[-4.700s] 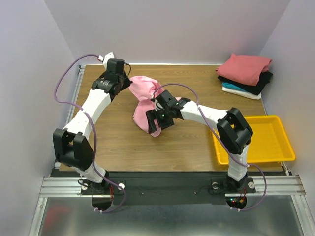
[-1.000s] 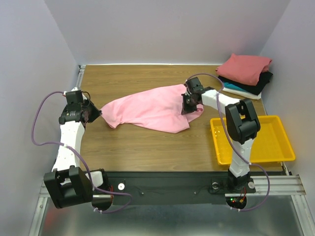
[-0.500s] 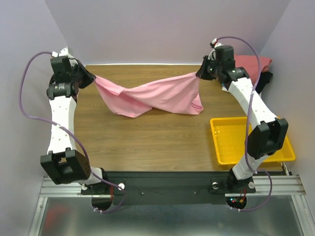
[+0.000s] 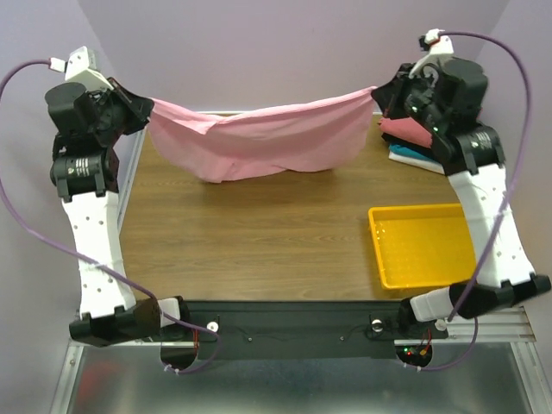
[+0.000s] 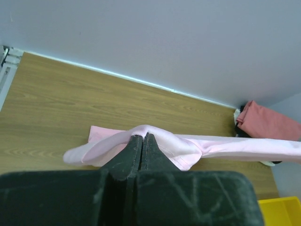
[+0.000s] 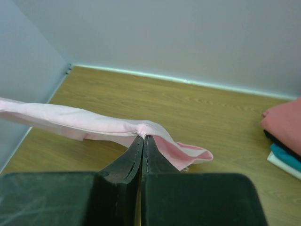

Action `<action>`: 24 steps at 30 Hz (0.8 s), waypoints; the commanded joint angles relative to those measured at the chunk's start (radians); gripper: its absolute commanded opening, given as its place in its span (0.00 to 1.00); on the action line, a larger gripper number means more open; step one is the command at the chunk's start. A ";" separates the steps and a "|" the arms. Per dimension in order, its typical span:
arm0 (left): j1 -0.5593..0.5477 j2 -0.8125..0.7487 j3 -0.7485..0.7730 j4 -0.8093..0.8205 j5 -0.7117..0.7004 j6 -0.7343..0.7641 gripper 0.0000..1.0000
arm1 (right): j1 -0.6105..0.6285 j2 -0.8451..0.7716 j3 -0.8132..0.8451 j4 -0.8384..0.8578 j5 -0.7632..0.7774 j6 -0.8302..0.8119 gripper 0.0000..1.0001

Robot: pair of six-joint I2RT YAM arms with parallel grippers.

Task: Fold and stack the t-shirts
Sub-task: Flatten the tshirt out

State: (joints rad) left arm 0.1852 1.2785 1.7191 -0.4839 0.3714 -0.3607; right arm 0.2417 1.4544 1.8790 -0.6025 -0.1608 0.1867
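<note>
A light pink t-shirt (image 4: 259, 142) hangs stretched in the air between both arms, sagging in the middle above the back of the table. My left gripper (image 4: 147, 108) is shut on its left end, raised high at the back left; the cloth wraps over the pinched tips (image 5: 142, 136). My right gripper (image 4: 377, 93) is shut on the right end at the back right, its tips (image 6: 144, 137) closed on a bunched fold. A folded stack of t-shirts (image 4: 412, 138), dusty red on black and teal, lies at the back right, partly hidden by the right arm.
A yellow plastic tray (image 4: 425, 244) sits at the right front of the wooden table (image 4: 259, 241). Walls stand close on the left, back and right. Purple cables loop off both arms.
Both arms have lifted and spread apart toward the back corners. The pink t-shirt went from lying on the table to hanging taut between the grippers.
</note>
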 commanded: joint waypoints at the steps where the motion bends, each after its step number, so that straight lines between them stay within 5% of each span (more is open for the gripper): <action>1: 0.002 -0.117 0.106 0.018 0.029 0.006 0.00 | -0.001 -0.141 0.023 0.020 -0.098 -0.044 0.00; 9: 0.002 -0.225 0.325 -0.015 -0.035 -0.057 0.00 | -0.001 -0.356 0.040 0.015 -0.074 -0.047 0.00; 14: 0.002 -0.185 0.442 0.002 -0.013 -0.101 0.00 | -0.001 -0.342 0.143 0.009 -0.063 -0.009 0.00; 24: 0.002 -0.127 0.119 0.146 0.045 -0.175 0.00 | -0.001 -0.235 -0.018 0.013 0.032 0.033 0.01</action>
State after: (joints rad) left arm 0.1852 1.0672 1.9903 -0.3908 0.4053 -0.5014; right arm 0.2417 1.1400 1.9583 -0.5896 -0.1970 0.1928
